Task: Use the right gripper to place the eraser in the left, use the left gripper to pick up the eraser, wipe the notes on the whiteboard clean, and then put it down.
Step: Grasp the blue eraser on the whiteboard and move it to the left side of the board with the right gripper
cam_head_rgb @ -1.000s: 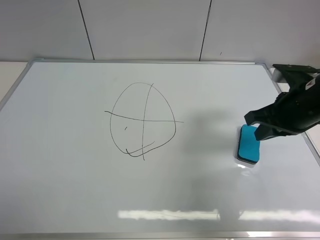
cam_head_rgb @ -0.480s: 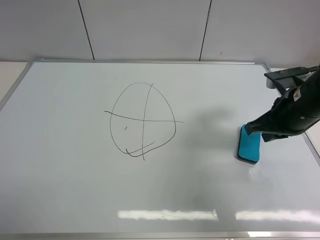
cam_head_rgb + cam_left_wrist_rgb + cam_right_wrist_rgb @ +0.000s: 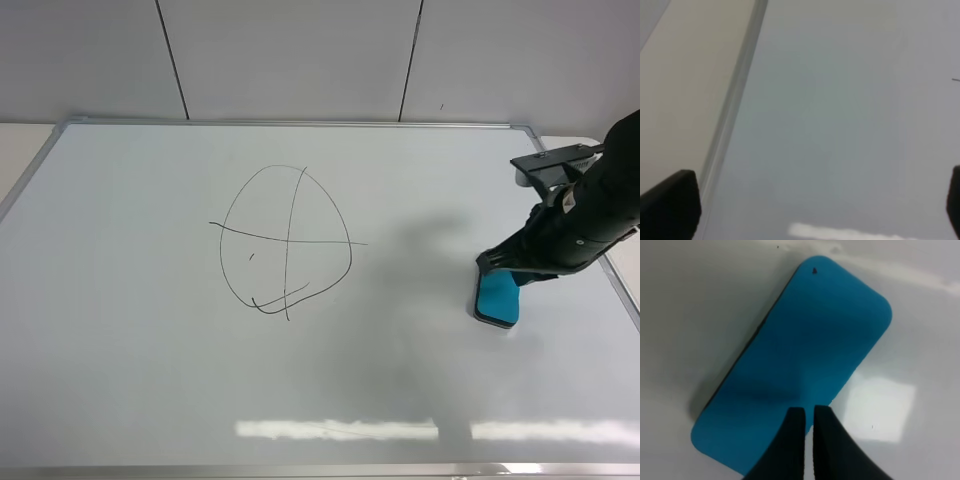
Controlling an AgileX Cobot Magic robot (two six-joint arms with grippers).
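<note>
Status: the eraser (image 3: pixel 497 298) is found flat on the whiteboard (image 3: pixel 150 380), teal side up, near the right frame and well apart from the notes (image 3: pixel 287 243). The right claw (image 3: pixel 497 268) is held over the eraser's far end with its fingers (image 3: pixel 792 440) pressed together and nothing clamped between them. The tips appear to sit on or just above the teal top, but contact can't be confirmed. The left claw (image 3: pixel 812 210) is spread wide with nothing held, above the board's left frame edge beside the counter (image 3: pixel 680 100). It is not seen in the high view.

Risks, as judged:
- No grasp can be made with the fingers together. If the eraser is only pushed, the tips could skid off the smooth top and it could be stranded short of the left side
- It would be spun on the glossy board by an off-centre push, and so be presented askew to the left claw
- The notes would be smeared before the handover if it is dragged across them
- The right frame is close, so it could be ridden up onto the rail by a nudge that way

Count: 1 eraser, 1 whiteboard, 1 scribble (1 loop, 1 vertical line, 1 horizontal line, a few short strokes low in the loop), 2 claws
</note>
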